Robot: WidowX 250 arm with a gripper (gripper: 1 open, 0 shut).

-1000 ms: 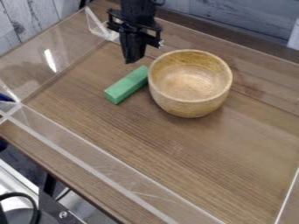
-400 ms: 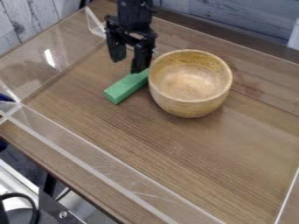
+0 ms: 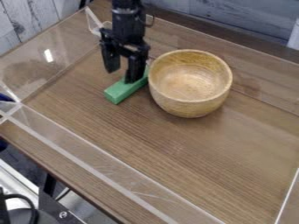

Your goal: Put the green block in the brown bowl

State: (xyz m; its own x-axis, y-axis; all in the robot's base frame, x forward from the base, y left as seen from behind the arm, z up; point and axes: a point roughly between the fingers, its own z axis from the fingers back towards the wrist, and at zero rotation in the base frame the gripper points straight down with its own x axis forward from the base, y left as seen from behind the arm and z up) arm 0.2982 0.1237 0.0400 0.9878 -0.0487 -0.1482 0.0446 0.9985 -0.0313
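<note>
The green block lies flat on the wooden tabletop, just left of the brown bowl. The bowl is round, light tan and has nothing inside. My black gripper points straight down over the far end of the block, open, with one finger on the left and the other on the right of the bar. That end of the block is partly hidden behind the right finger. Whether the fingers touch the block I cannot tell.
Clear acrylic walls fence the wooden table on all sides. A white plank wall stands at the back left.
The gripper went from shut to open, and it sank and shifted left until its fingers straddle the far end of the green block. Block and bowl stayed put.
</note>
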